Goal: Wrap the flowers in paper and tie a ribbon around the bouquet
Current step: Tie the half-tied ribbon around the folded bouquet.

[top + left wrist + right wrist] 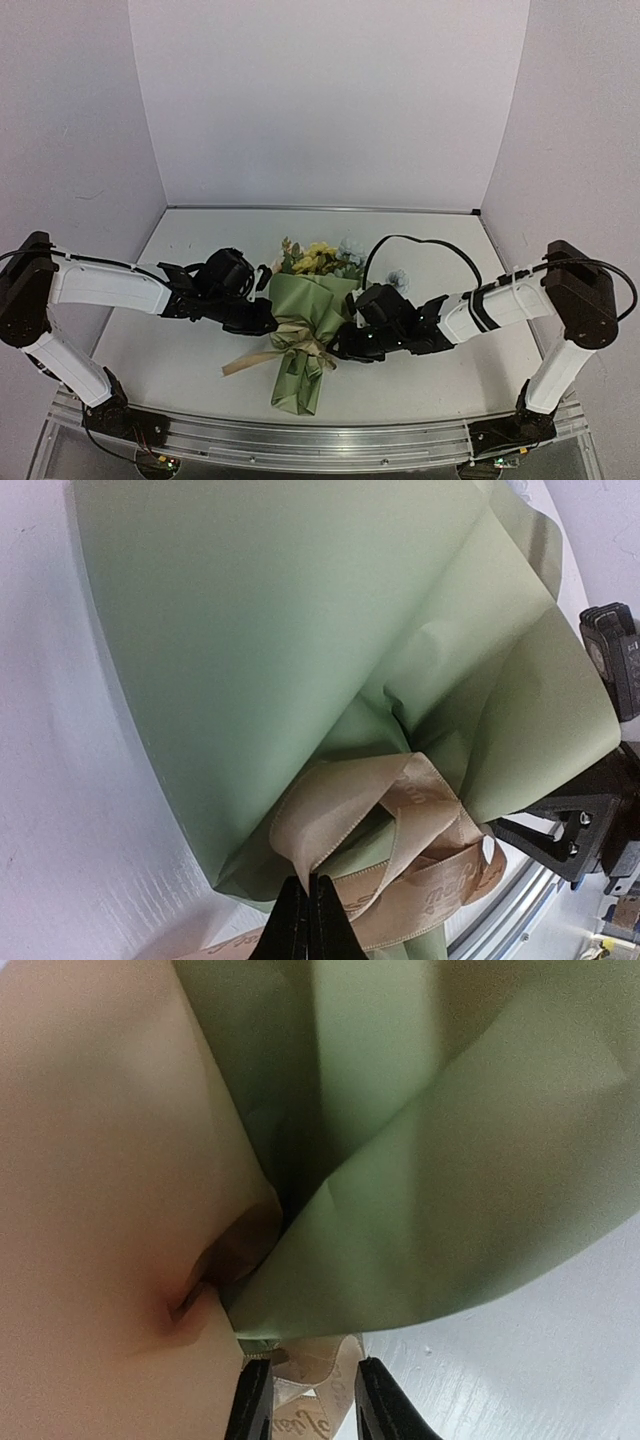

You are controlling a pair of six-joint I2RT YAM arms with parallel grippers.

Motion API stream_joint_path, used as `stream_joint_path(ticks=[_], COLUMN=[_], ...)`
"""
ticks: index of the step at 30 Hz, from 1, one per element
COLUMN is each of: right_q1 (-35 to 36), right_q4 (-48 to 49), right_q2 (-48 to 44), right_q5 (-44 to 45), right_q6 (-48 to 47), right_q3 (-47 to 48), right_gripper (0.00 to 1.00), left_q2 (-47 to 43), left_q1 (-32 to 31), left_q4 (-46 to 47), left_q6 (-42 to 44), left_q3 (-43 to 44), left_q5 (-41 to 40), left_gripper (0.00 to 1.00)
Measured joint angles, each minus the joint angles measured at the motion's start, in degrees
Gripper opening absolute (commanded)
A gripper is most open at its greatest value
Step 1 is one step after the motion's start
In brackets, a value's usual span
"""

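Your widest free room is the far half of the table [200, 235], from behind the flowers [320, 258] to the back wall. The near strips on either side of the bouquet's foot, in front of both arms, are also bare. The middle is crowded. The bouquet [305, 335] lies lengthwise from centre toward the near rail [300, 432]. The left gripper [270, 320] is hard against its left flank and the right gripper [340, 348] against its right, so nothing passes at the ribbon [295, 345]. A ribbon tail trails near-left. A black cable [420, 243] arches above the table right of the flowers.
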Motion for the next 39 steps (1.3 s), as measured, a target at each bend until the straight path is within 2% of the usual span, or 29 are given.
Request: stream_joint_path(ticks=[8,15,18,27,35,39], right_q1=[2.4,3.9,4.5,5.7,5.8,5.8], right_q4=[0.0,-1.4,-2.2,-3.6,-5.1,-5.4], right_q2=[-0.9,-3.1,-3.2,-3.2,-3.1,-2.7], right_q5=[-0.5,0.0,0.1,0.9,1.9,3.2], right_q6=[-0.5,-1.2,-1.4,-1.8,-2.0,-2.1], right_q3=[-0.2,-0.3,-0.2,1.0,2.4,3.1], right_gripper=[0.27,0.28,0.28,0.33,0.44,0.45], left_q2=[0.0,-0.2,-1.1,-5.6,-4.8,-2.1], left_q1=[0.0,0.0,0.0,-0.3,-5.5,-8.0], left_q4=[0.0,0.0,-0.6,-2.7,-5.0,-5.0], left_q6=[0.0,-0.4,-0.5,-0.4,1.3,2.7], left_q3=[0.0,0.0,0.1,1.9,5.3,7.6], left_q5=[0.2,0.2,-0.3,-1.7,-0.5,1.3], left_gripper=[0.1,0.35,0.41,0.44,0.36,0.32])
